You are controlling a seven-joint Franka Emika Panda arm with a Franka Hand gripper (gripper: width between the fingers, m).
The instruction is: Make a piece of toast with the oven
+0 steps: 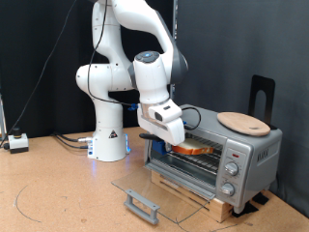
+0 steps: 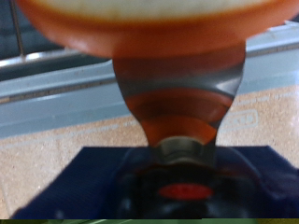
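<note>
Nearest in the exterior view: glass oven door [image 1: 154, 196], dropped open and lying flat over the table [image 1: 58, 188], grey handle toward the exterior view's bottom. Just behind it, the oven [image 1: 214, 159], a silver-grey box on a low wooden base, cavity open, wire rack visible inside, two round knobs stacked on the panel at the exterior view's right. At the mouth of the cavity, the gripper [image 1: 177, 141], white-cased, angled down and in, closed on the handle of a spatula carrying the piece of toast [image 1: 193, 149]. Toast flat, golden-orange at the edge, sitting just above the rack, partly inside the opening. In the wrist view, very close and blurred: pale cream face and orange crust of the toast [image 2: 149, 28] across the top of the frame, carried on the spatula in the dark gripper [image 2: 185, 154]. On the oven roof, a round tan wooden board [image 1: 243, 122]. Farther back, white arm base on the table, small white box [image 1: 17, 142] near the exterior view's left edge, black curtain behind.
</note>
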